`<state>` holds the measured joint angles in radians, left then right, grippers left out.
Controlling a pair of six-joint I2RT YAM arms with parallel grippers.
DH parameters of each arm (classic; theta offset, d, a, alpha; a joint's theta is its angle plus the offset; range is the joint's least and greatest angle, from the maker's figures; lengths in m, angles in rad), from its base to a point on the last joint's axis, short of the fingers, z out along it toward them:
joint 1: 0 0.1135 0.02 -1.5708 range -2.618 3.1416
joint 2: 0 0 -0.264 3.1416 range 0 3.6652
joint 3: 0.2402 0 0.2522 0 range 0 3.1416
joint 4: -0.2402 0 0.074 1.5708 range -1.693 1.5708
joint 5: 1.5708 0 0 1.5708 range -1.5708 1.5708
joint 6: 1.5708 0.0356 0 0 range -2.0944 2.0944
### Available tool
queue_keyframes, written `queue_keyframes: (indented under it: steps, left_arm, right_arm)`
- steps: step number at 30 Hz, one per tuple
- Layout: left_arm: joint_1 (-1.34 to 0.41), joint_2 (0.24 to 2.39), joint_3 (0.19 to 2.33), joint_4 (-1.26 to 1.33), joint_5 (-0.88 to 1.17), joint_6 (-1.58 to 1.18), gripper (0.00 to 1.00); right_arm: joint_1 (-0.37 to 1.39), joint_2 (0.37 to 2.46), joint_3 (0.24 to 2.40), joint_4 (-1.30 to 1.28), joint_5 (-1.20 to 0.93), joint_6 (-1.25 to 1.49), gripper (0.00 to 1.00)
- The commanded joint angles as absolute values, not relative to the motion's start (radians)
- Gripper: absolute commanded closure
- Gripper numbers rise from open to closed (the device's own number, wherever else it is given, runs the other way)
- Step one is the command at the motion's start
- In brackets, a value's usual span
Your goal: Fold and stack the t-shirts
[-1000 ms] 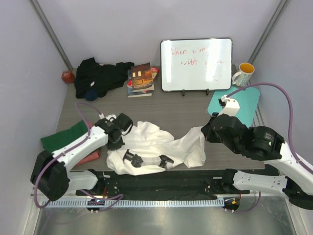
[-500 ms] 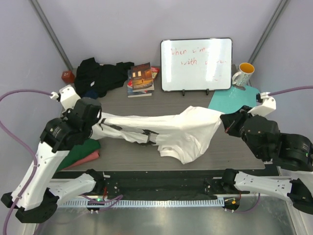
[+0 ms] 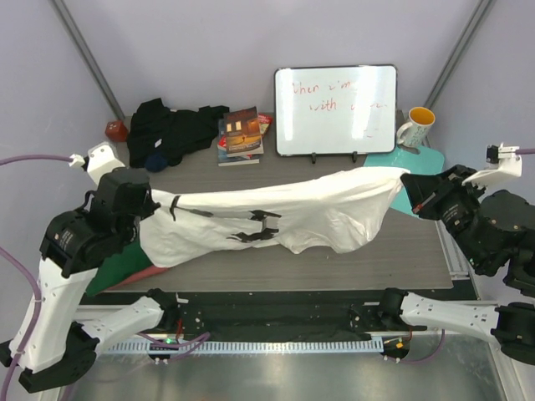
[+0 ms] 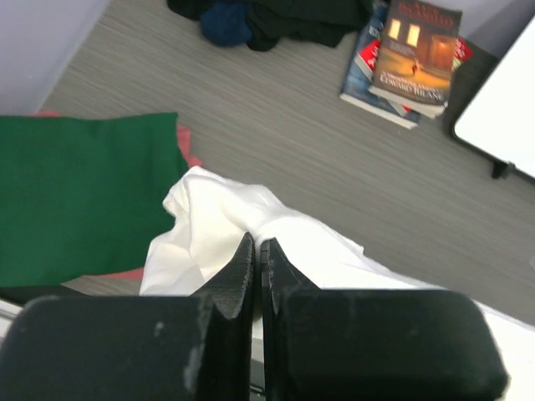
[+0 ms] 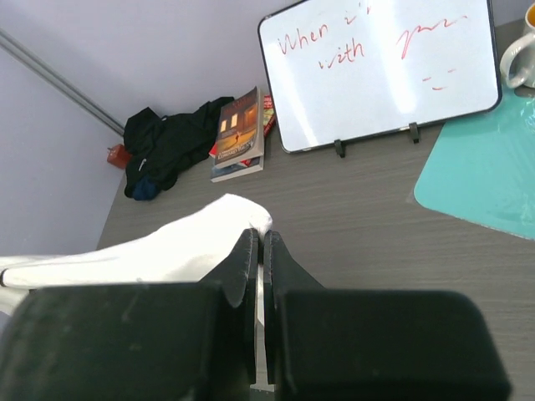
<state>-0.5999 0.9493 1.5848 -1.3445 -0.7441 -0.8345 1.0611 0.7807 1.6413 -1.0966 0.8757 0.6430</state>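
Over table, t-shirt spans left tool, right tool.

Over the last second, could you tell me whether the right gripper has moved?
Yes. The right gripper, shut on the white t-shirt, has swung rightward, from beside the teal mat's near-left corner to over the mat itself.

Grey woodgrain table; pale lilac walls; soft even light.

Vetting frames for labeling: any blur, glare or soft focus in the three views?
Top external: sharp, evenly lit, white t-shirt bright but folds still readable. Left wrist: jaws dark and soft up close, books crisp. Right wrist: jaws likewise soft, whiteboard writing legible, no glare.
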Motion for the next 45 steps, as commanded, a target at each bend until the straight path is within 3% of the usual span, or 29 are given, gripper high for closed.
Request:
queue_keyframes:
  steps: [1,8,16,20,26,30,40,45]
  left_arm:
    - [-0.594,0.954,1.554,-1.457,-0.641,-0.834,1.00]
    - [-0.594,0.882,1.695,-1.459,-0.718,-0.749,0.99]
    - [-0.594,0.975,1.862,-1.580,-0.602,-0.689,1.00]
    - [-0.594,0.971,1.671,-1.507,-0.450,-0.722,1.00]
    - [-0.594,0.979,1.149,-1.241,-0.181,-0.808,1.00]
    - [-0.601,1.015,0.976,-1.230,-0.185,-0.851,1.00]
    - [-0.603,1.075,0.844,-1.330,-0.140,-0.856,1.00]
    - [-0.600,1.150,1.116,-1.325,-0.320,-0.845,1.00]
  right_arm:
    - [1.063,0.796,1.700,-0.997,0.882,0.532,0.99]
    - [1.063,0.839,1.822,-0.957,0.877,0.431,0.99]
    - [1.065,0.926,2.037,-1.020,0.851,0.391,0.99]
    - [1.063,0.962,1.997,-1.055,0.833,0.423,0.99]
    - [1.063,0.965,1.751,-1.045,0.714,0.546,0.99]
    - [1.063,0.960,1.576,-1.067,0.614,0.659,0.99]
    - [1.065,0.962,1.396,-1.167,0.502,0.845,0.99]
    - [1.058,1.029,1.478,-1.146,0.667,0.741,0.99]
